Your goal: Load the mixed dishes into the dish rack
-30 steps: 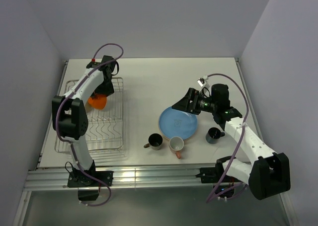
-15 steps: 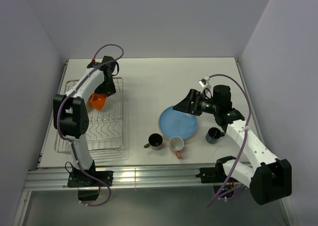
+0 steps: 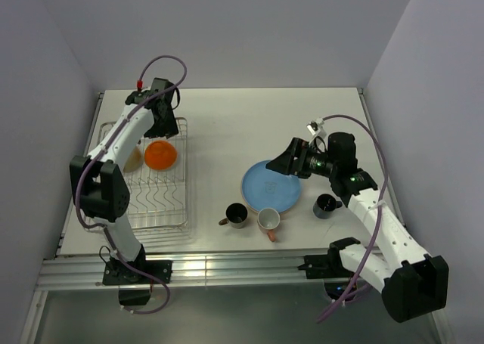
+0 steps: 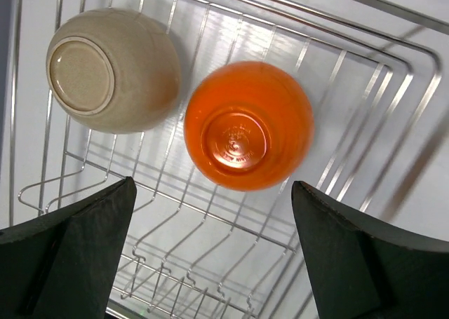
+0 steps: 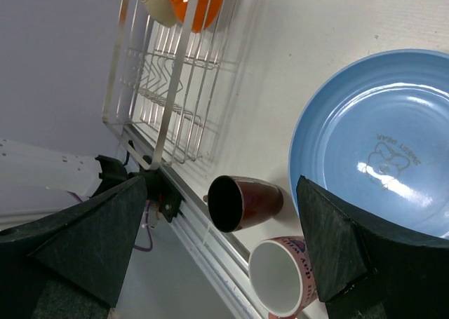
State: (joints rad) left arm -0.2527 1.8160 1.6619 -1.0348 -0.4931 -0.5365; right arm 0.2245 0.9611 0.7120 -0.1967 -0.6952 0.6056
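The silver wire dish rack (image 3: 138,208) stands at the left. In it lie two upside-down bowls, the orange one (image 3: 160,154) (image 4: 248,125) and the cream one (image 3: 134,159) (image 4: 112,70), side by side at the far end. My left gripper (image 3: 166,127) (image 4: 214,263) hangs open and empty above them. The blue plate (image 3: 272,187) (image 5: 386,144) lies flat on the table. My right gripper (image 3: 285,160) (image 5: 217,256) is open and empty above its far edge. The dark brown mug (image 3: 236,215) (image 5: 242,202), the pinkish-orange mug (image 3: 268,221) (image 5: 287,277) and the dark blue mug (image 3: 326,206) stand by the plate. The lilac and tan plates are out of view.
The table's near edge is an aluminium rail (image 3: 227,272) just in front of the mugs. Grey walls close in the left, far and right sides. The rack (image 5: 168,87) also shows at the top left of the right wrist view.
My left gripper has let go of the orange bowl and lifted away toward the far end; the bowl now lies upside down in the rack. My right gripper has drifted slightly right.
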